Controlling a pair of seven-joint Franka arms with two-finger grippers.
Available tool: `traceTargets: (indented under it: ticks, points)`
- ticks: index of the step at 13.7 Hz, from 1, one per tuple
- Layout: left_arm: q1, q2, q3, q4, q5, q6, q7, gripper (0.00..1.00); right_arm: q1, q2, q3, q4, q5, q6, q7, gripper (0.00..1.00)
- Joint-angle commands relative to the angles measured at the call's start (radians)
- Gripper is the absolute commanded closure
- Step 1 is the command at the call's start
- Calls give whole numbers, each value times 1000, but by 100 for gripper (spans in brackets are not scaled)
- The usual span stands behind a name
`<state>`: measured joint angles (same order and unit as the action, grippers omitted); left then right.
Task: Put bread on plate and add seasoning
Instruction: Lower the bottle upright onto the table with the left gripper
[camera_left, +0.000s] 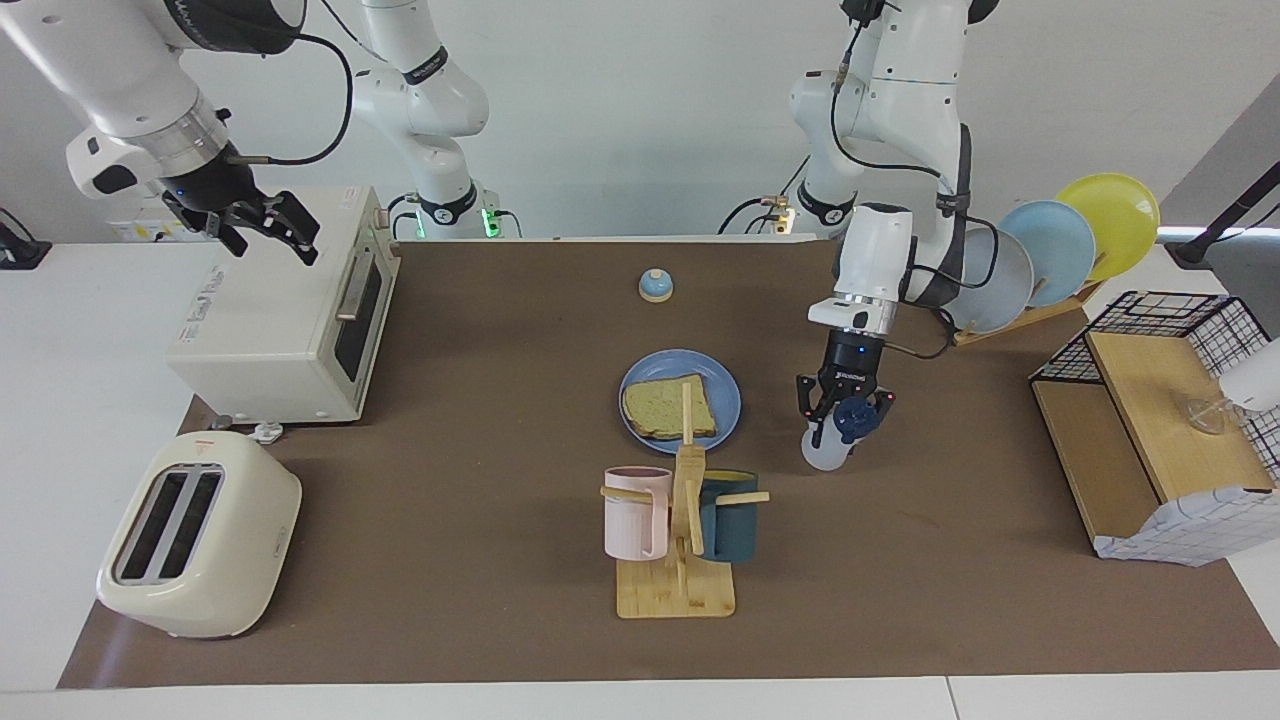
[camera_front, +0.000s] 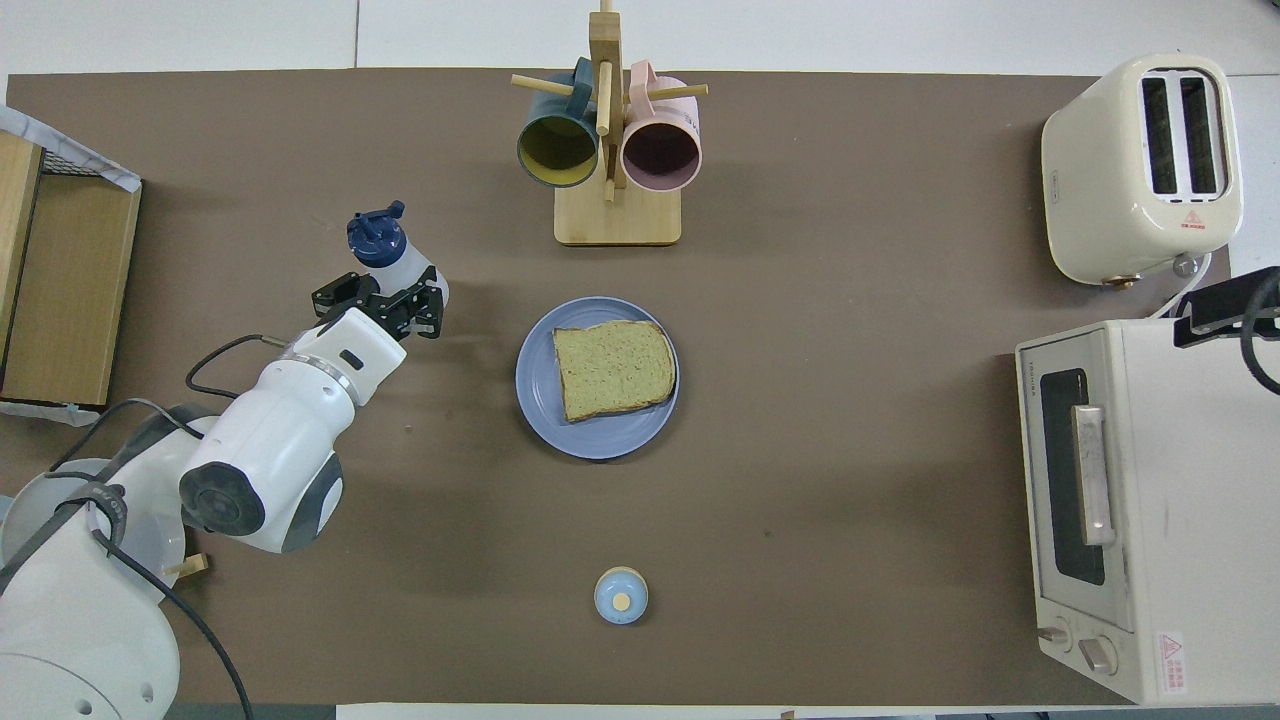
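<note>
The bread (camera_left: 669, 406) (camera_front: 612, 369), a tan slice with a brown crust, lies flat on the round blue plate (camera_left: 723, 391) (camera_front: 538, 394) at the table's middle. My left gripper (camera_left: 843, 418) (camera_front: 392, 296) is shut on the seasoning (camera_left: 830, 448) (camera_front: 390, 254), a whitish bottle with a navy cap, held tilted over the mat beside the plate, toward the left arm's end of the table. My right gripper (camera_left: 268, 228) hangs open above the toaster oven (camera_left: 280, 320) with nothing in it; in the overhead view only a dark edge of it shows.
A wooden mug tree (camera_left: 683, 520) (camera_front: 612, 150) with a pink and a dark mug stands farther from the robots than the plate. A small blue bell (camera_left: 655, 286) (camera_front: 621, 595) sits nearer to them. A cream toaster (camera_left: 195, 535), a plate rack (camera_left: 1040, 262) and a wire shelf (camera_left: 1160, 410) stand at the table's ends.
</note>
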<state>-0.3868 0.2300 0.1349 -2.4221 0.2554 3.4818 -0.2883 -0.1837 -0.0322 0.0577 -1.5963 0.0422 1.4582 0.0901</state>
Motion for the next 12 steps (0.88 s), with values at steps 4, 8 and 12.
traceTargets:
  ticks: [4,8,12]
  points:
    - [-4,74,2,32,22,26,-2,100,0,-12,1,-7,-10,-9,-13,0]
    - [0,78,3,34,44,26,-2,82,0,-12,1,-7,-10,-9,-15,0]
    - [6,75,2,31,54,26,-3,41,0,-12,1,-7,-10,-9,-15,0]
